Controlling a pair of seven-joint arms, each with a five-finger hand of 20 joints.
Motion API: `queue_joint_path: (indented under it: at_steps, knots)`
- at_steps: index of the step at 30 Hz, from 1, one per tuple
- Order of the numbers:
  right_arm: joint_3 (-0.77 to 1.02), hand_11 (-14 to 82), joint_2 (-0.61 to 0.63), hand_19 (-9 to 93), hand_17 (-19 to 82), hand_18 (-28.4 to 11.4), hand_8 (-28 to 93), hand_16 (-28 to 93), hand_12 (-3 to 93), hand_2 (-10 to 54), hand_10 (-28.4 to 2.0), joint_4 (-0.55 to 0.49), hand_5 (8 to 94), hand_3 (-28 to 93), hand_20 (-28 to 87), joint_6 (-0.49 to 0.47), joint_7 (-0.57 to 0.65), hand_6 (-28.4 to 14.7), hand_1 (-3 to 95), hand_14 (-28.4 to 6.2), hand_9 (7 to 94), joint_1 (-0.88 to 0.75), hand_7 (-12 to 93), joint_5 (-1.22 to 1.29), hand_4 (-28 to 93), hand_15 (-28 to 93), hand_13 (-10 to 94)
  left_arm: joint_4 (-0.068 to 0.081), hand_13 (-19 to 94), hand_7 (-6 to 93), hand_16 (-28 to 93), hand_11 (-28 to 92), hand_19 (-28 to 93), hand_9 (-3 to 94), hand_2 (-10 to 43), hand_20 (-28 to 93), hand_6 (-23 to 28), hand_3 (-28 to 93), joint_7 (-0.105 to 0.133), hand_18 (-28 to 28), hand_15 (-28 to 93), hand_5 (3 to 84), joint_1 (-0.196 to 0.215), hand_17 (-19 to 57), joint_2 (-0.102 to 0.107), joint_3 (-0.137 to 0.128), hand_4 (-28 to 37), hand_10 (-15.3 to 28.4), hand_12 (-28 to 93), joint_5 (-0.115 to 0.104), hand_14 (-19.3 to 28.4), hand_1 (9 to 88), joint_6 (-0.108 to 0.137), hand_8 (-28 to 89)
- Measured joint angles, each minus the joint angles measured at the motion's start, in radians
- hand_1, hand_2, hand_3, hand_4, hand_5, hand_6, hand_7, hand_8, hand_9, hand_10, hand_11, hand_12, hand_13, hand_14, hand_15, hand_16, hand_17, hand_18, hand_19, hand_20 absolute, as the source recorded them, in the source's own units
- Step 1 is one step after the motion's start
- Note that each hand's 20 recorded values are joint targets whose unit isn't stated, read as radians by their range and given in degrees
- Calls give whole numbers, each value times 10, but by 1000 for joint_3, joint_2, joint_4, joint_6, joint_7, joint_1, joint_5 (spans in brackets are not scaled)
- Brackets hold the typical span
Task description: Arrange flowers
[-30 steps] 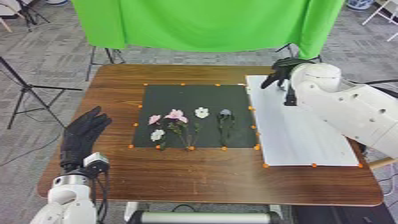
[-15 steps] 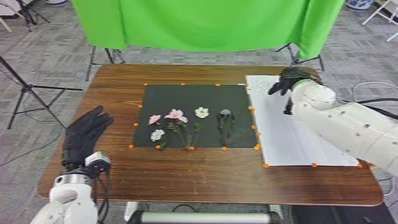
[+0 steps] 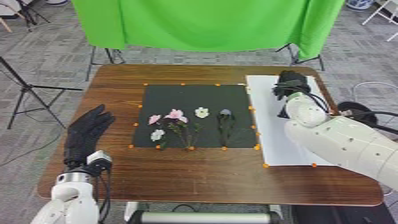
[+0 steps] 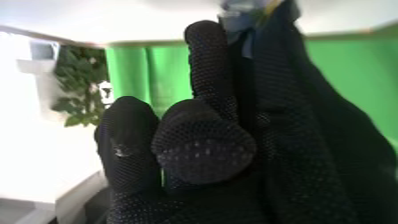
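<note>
Flowers are lying on the dark mat [image 3: 169, 95], mostly toward its near side: a big pink one [image 3: 176, 115], a smaller pink one [image 3: 155, 119] just left of it, a white one [image 3: 202, 112] to its right, another white one [image 3: 157, 134] lower down, and a greyish bloom [image 3: 225, 112] off to the right with its stem pointing back toward me. Orange dots run along the mat's edges.

My right hand [image 3: 290, 84] is low over the far part of the white sheet [image 3: 282, 142], and it has just closed, fingertips pinched together. Wrist cam has a blurry blue-grey and yellow bit [image 4: 238, 11] right by the glove, no clue what that is. Left hand [image 3: 86, 131] is relaxed and open at the table's left side, well apart from the blooms.
</note>
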Motion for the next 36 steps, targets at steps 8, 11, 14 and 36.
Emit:
queue_joint_path:
  at_steps: [8,11,14,36]
  knots:
    - [197,101,37,932,676,-153,19,239,195,-77,-93,-148,798,643,543,27,-9,28,553,-1,879,-111,196,-23,-222,658,937,0,445,155,-29,222,86,510,145,214,35,705,0,116,242,525,1,141,0,0,-249,133,113,0,161,356,0,-85]
    - [366,99,68,932,677,-153,20,238,196,-81,-94,-286,802,646,545,50,0,26,553,-2,881,-220,192,-22,-217,660,937,-1,445,156,-29,222,86,510,145,214,35,704,0,117,242,525,5,141,-1,-2,-249,133,113,0,161,356,1,-85]
    - [477,98,102,932,678,-152,22,238,197,-82,-95,-411,804,648,546,66,7,26,551,0,882,-311,188,-31,-213,661,937,-1,445,156,-29,222,86,511,145,213,36,704,0,117,242,525,8,140,-1,-5,-250,133,113,0,160,356,1,-85]
    - [846,92,54,932,685,-149,29,235,199,-87,-94,-761,811,645,560,12,22,27,550,0,880,-933,176,-298,-208,670,937,0,445,155,-31,222,85,512,146,213,36,705,-2,116,243,525,6,140,-8,2,-251,133,113,7,162,355,-2,-84]
